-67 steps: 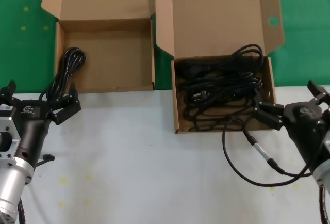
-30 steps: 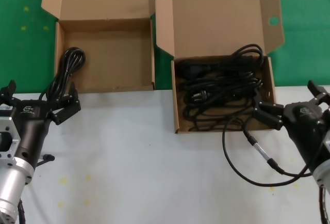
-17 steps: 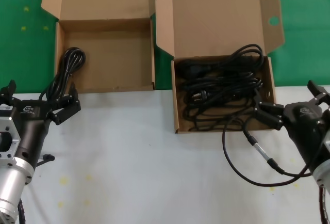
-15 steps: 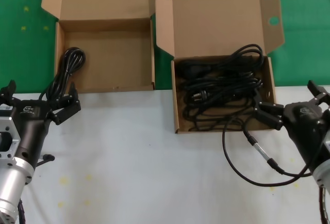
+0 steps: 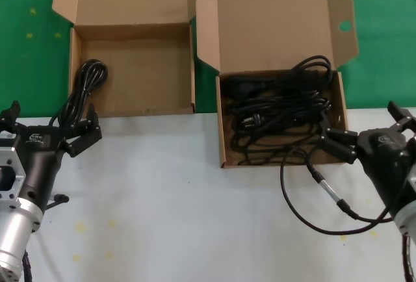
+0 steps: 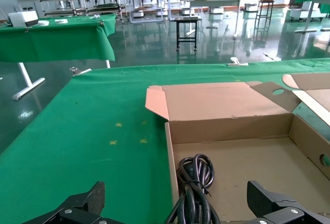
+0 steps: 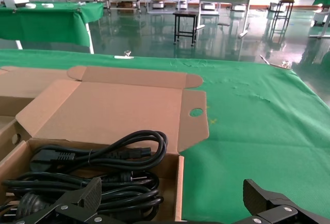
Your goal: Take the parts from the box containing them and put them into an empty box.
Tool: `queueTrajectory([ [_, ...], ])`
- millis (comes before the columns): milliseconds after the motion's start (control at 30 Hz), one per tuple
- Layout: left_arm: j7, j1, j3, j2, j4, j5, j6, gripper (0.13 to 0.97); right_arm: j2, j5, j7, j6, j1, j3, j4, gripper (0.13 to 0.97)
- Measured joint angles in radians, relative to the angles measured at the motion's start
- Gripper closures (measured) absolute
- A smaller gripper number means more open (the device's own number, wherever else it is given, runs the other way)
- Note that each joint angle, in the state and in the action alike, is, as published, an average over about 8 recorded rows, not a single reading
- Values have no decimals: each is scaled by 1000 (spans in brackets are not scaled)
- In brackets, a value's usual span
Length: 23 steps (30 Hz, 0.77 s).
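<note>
Progress entry: one cord (image 5: 83, 90) lay against the left wall of the plain-lidded box (image 5: 140, 108). I counted the remaining cords (image 5: 279, 113) piled in the holed-flap box (image 5: 222, 132). Left gripper (image 5: 58, 136) and right gripper (image 5: 354, 149) both spread wide, holding nothing. Most transfers remained, I judged.
</note>
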<state>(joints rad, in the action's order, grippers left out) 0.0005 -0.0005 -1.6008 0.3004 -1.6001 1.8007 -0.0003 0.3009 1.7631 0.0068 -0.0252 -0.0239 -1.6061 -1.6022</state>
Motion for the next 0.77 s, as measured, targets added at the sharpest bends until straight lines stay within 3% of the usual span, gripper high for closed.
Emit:
queueTrajectory([
  [767,0,0,0,0,0,0,0,132,0,0,0,0,0,0,0,129],
])
